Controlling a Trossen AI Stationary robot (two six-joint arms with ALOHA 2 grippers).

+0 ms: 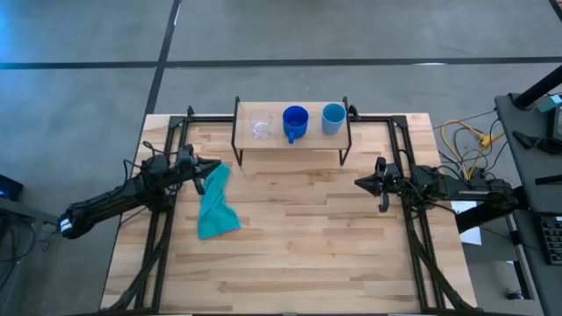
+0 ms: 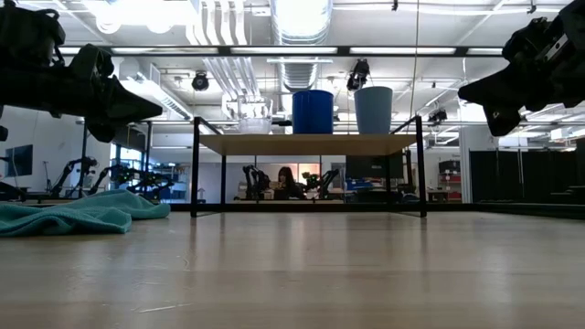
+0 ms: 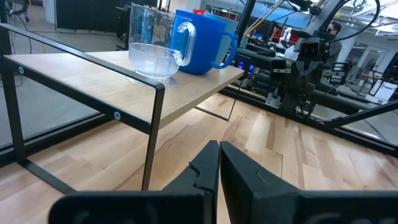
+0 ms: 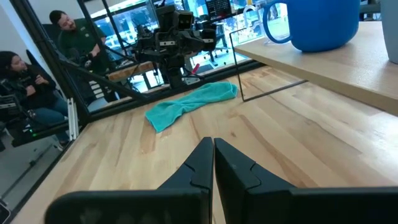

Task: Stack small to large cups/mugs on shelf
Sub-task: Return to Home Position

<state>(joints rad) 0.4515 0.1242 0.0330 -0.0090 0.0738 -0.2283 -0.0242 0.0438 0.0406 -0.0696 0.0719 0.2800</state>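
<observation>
Three cups stand upright in a row on the small wooden shelf (image 1: 290, 140) at the table's far side: a clear glass cup (image 1: 262, 127) at the left, a dark blue handled mug (image 1: 295, 122) in the middle, a lighter blue handleless cup (image 1: 333, 118) at the right. My left gripper (image 1: 213, 164) is shut and empty, above the table to the left of the shelf. My right gripper (image 1: 358, 183) is shut and empty, to the right of the shelf. The left wrist view shows the glass cup (image 3: 151, 42) and the mug (image 3: 202, 40); the right wrist view shows the mug (image 4: 320, 23).
A teal cloth (image 1: 216, 204) lies crumpled on the table's left half, below my left gripper. Black frame rails (image 1: 167, 158) run along both table sides. People sit beyond the table in the right wrist view (image 4: 25, 74). Bare tabletop (image 1: 299, 237) lies in front of the shelf.
</observation>
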